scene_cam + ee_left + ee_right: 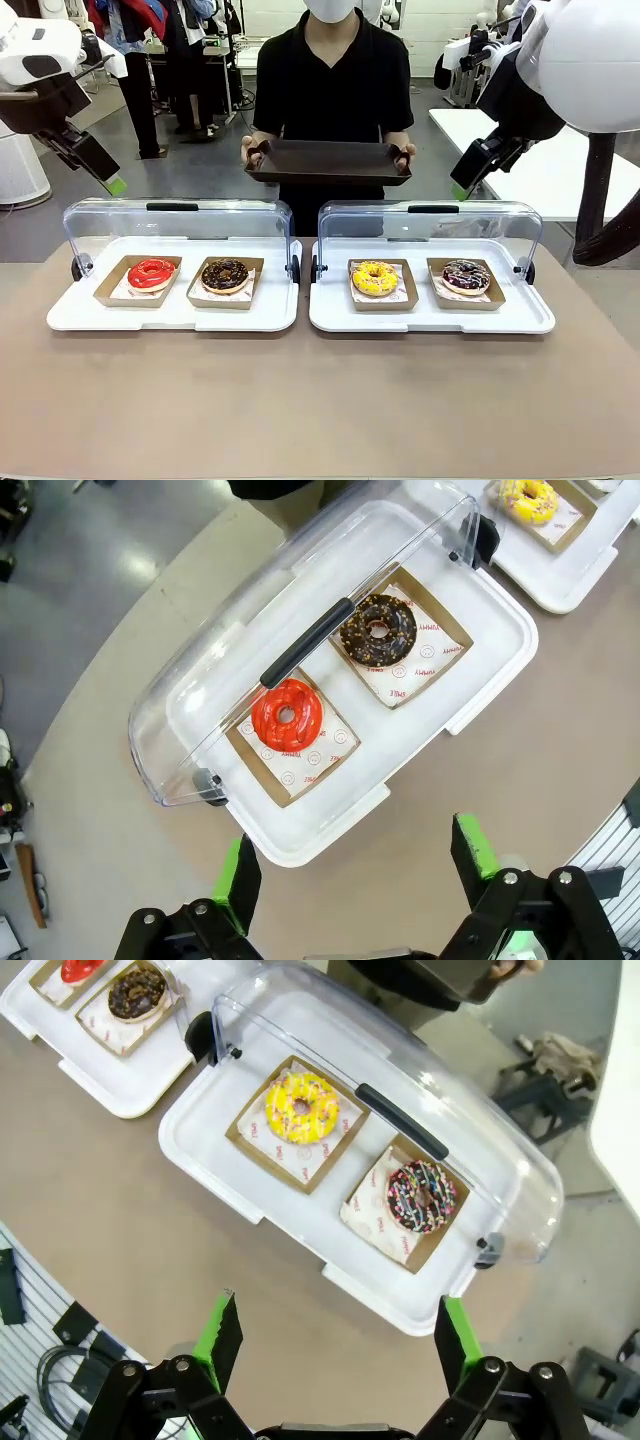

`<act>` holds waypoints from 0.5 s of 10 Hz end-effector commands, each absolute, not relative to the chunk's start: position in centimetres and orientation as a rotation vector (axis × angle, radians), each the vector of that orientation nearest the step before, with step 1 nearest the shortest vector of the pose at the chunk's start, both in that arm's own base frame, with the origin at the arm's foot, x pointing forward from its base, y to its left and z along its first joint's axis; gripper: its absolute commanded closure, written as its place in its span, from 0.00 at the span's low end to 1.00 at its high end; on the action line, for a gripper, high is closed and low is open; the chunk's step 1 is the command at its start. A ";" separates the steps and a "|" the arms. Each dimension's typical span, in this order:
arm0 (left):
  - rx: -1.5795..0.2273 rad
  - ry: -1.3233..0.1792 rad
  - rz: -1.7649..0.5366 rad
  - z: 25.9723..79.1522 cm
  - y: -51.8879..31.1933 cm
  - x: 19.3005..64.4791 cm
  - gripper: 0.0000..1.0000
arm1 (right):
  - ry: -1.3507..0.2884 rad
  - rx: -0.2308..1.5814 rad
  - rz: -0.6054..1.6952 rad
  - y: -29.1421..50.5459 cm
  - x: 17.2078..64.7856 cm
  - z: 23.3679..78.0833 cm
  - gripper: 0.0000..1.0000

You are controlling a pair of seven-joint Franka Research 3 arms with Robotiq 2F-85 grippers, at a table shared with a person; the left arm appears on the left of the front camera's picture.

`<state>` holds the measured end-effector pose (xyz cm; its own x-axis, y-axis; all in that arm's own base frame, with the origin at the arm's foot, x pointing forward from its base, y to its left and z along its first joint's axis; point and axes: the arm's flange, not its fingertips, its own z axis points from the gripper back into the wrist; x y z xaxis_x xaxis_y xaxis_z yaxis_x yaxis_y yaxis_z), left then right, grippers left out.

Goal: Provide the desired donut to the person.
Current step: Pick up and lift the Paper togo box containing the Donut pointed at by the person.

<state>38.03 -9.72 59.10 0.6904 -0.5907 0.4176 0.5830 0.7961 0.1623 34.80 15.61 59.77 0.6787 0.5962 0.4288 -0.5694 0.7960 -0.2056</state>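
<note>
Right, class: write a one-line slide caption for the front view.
Person in black T-shirt holds a dark rectangular tray behind two white plastic display cases, clear lids raised, each holding two donuts.

Both arms hang raised; left hand (112, 183) and right hand (460, 188) point downward, jaws wide apart.

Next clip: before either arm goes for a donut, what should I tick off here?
1. Left tool open, empty: ok.
2. Right tool open, empty: ok.
3. Left lid and right lid raised: ok.
4. Red donut, chocolate donut, yellow donut, sprinkled donut sit apart, unobstructed: ok.
5. Person holds dark tray ready across the table: ok.
6. Which donut is wanted: cannot tell; no pointing seen.
</note>
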 end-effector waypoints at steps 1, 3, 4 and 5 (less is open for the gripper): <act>0.012 -0.471 -0.654 58.9 -9.7 38.0 0.00 | -0.507 -0.045 0.658 15.5 34.9 59.7 0.00; 0.018 -0.473 -0.656 59.1 -9.7 38.0 0.00 | -0.502 -0.056 0.654 15.6 34.8 59.8 0.00; -0.126 -0.467 -0.654 59.2 -7.6 38.7 0.00 | -0.510 0.076 0.752 12.9 35.1 60.2 0.00; -0.278 -0.475 -0.734 58.9 -5.4 39.3 0.00 | -0.520 0.247 0.824 10.0 35.6 60.4 0.00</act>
<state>38.57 -7.76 59.01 0.6777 -0.5648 0.4709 0.6175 0.7848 0.0525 35.35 13.17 60.34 0.6258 0.6179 0.4759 -0.6494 0.7508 -0.1209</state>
